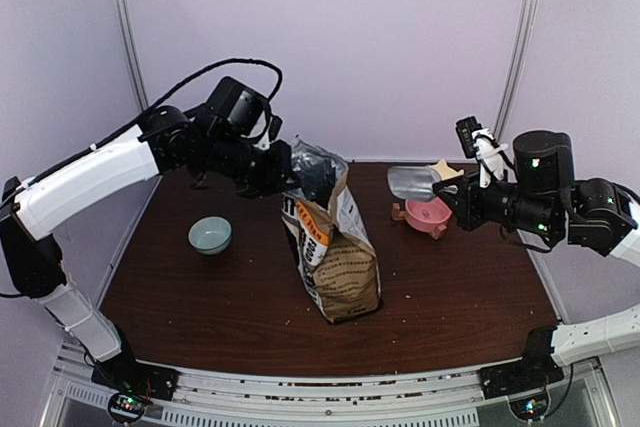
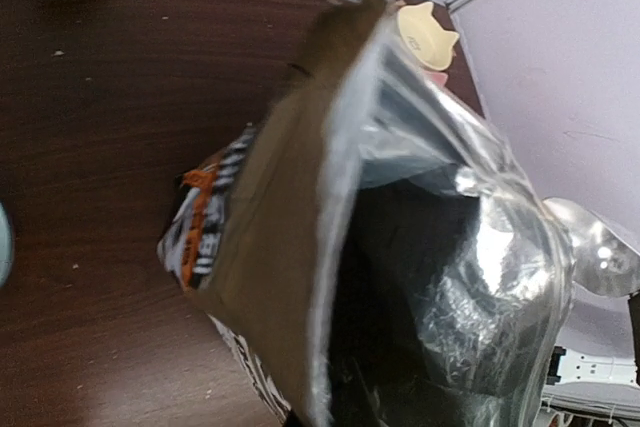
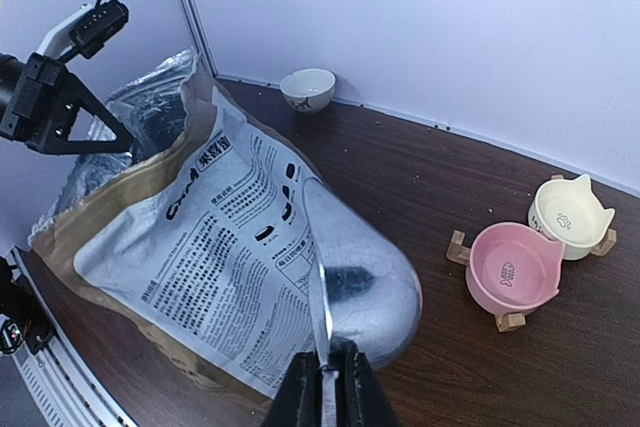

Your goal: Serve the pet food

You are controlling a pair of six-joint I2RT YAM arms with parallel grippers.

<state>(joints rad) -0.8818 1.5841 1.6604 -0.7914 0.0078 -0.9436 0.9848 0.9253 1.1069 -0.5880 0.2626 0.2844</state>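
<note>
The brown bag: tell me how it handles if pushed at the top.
Likely floppy: the bag has a crumpled foil-lined mouth where the left gripper pinches it. Probably tips easily: it stands tall and leaning on a narrow base.

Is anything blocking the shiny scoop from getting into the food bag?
Nothing visible stands between the silver metal scoop and the open mouth of the brown kraft bag; the left tool pinches the opposite rim.
</note>
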